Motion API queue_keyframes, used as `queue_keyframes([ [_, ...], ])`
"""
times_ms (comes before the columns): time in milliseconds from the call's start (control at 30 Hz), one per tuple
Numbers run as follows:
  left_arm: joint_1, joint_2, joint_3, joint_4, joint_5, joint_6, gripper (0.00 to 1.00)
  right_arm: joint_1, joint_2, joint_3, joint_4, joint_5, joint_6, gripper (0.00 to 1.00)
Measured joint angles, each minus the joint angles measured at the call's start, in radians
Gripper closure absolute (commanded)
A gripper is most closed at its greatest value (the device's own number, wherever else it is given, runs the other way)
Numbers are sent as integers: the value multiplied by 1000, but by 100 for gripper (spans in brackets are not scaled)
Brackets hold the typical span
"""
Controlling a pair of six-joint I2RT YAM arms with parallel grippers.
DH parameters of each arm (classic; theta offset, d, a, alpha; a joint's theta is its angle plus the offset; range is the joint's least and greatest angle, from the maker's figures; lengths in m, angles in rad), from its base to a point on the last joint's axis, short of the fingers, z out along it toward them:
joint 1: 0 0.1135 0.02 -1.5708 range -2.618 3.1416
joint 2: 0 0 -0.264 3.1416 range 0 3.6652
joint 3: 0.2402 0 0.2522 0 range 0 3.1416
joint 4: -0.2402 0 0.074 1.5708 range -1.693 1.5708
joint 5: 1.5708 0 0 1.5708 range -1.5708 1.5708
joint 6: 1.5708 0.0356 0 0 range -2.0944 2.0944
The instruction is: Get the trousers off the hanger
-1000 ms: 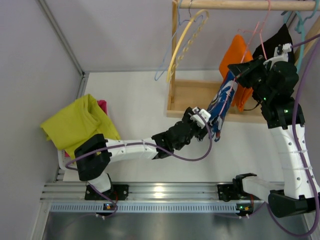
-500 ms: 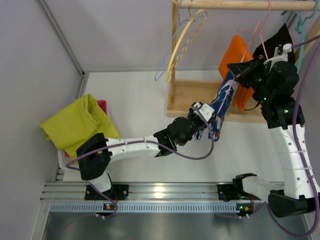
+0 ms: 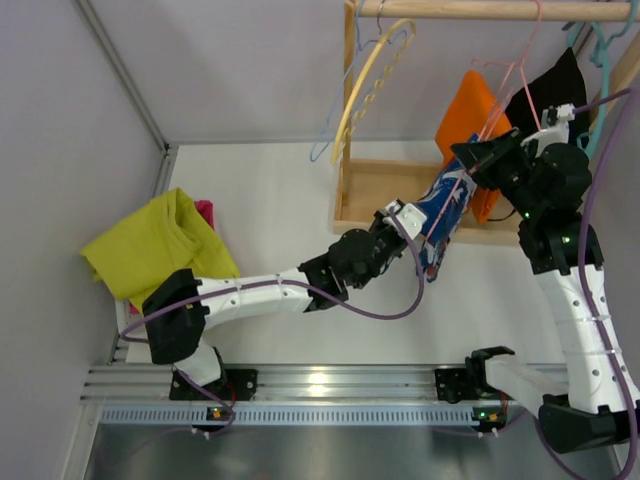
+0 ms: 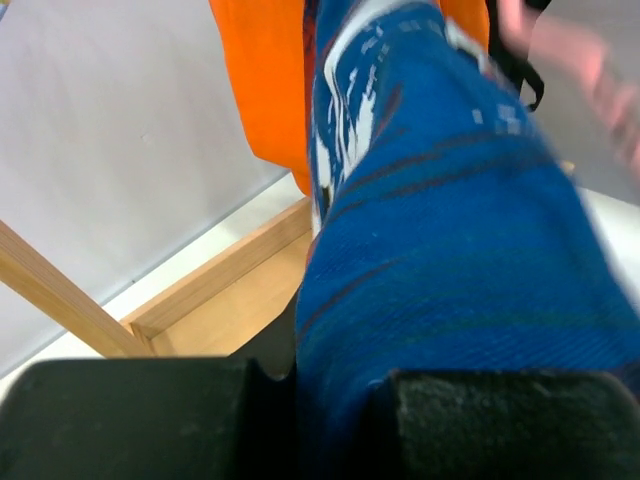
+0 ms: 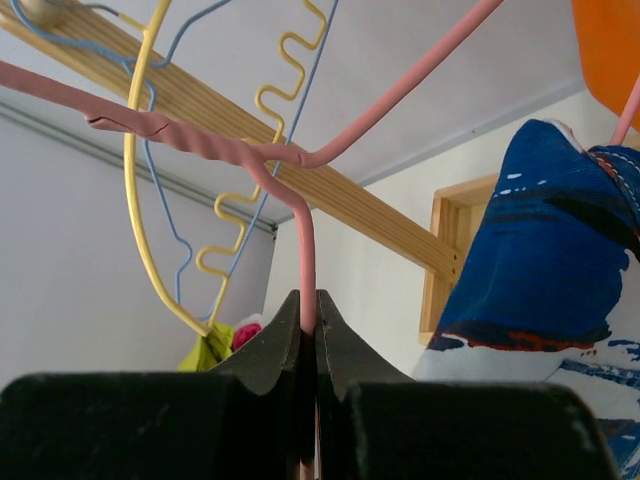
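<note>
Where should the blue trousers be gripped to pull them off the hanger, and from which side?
Grip the lower end of the blue trousers, coming from the left: it hangs as a narrow bunch below the orange garment. The left hand is shut there; the right hand pinches the pink hanger.

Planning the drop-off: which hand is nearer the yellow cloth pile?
Left. The left hand, shut on the blue trousers, is right of the yellow cloth; the right hand, pinching the pink hanger, is farther right.
</note>
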Motion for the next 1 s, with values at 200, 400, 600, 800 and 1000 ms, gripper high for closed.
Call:
queue_keyframes([
  [200,15,-84,95,-184,14,-67,100,0,-18,-109,86,-60,-35,100],
  [400,27,-97,234,-354,14,-120,100,0,-33,-172,195,-114,-35,100],
  [600,55,-91,360,-493,7,-157,100,-1,-51,-253,223,-126,-61,100],
  [800,72,-69,460,-553,-10,-159,100,-1,-52,-349,243,-155,-63,100],
  [1000,74,-39,537,-573,-16,-153,100,-1,-49,-415,240,-162,-112,100],
])
